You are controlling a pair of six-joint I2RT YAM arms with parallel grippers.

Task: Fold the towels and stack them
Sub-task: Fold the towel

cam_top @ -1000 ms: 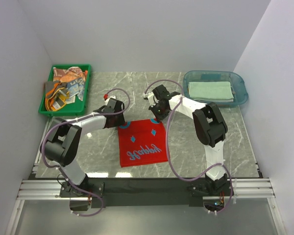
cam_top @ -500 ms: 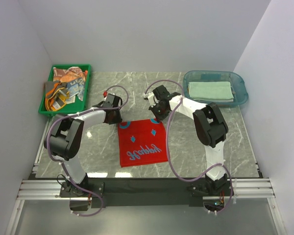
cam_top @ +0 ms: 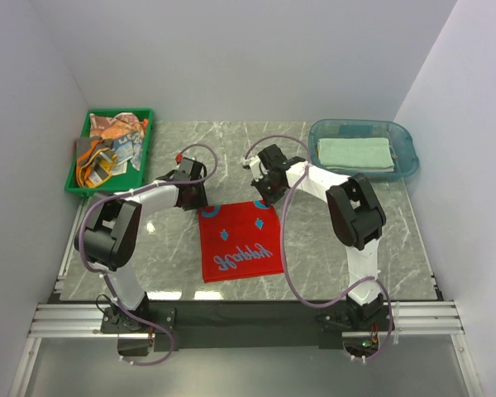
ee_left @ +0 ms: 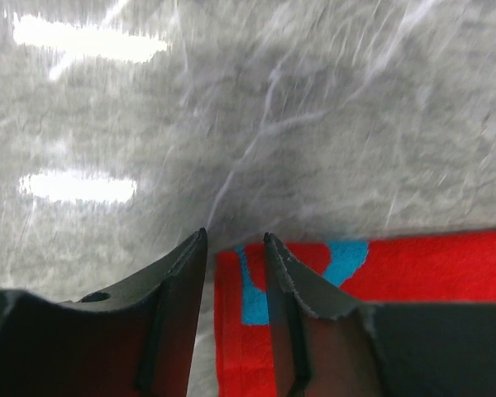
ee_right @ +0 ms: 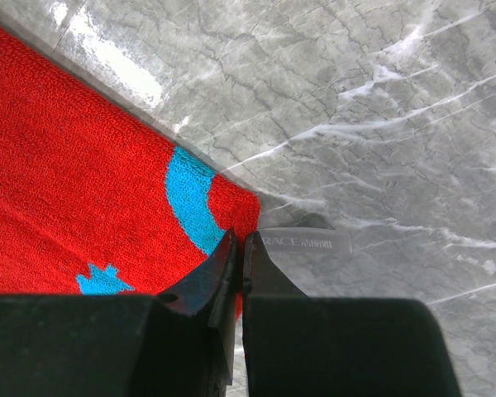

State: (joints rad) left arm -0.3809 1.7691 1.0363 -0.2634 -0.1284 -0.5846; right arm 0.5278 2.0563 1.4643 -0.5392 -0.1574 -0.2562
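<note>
Seen from above, the red towel (cam_top: 240,241) with blue lettering lies flat on the marble worktop (cam_top: 397,240). It spreads from both claws towards the arm bases, with the left claw (cam_top: 196,197) at its far left corner and the right claw (cam_top: 267,195) at its far right corner. Beyond the left claw and off to its left stands the green tray (cam_top: 76,180), holding a loose, crumpled heap of towels (cam_top: 112,147) in orange, grey and tan. Beyond the right claw and off to its right stands the clear blue tub (cam_top: 407,159), with one pale greenish towel (cam_top: 355,153) folded flat inside it. In the left wrist view the left claw (ee_left: 234,240) is low over the worktop (ee_left: 273,99) with its fingers (ee_left: 178,281) apart. The corner of the red towel (ee_left: 430,265), with a blue mark on it, lies flat in the gap and under the right-hand finger, not pinched. In the right wrist view the right claw (ee_right: 238,241) has its fingers pressed together, only a hairline slit between them, the tips at a corner of the red towel (ee_right: 83,182). The cloth spreads away to the claw's left, a blue arc just beside the tips, and a white label (ee_right: 306,242) lies just right of them on the bare worktop (ee_right: 380,124); I cannot tell whether any cloth is nipped between the fingers
</note>
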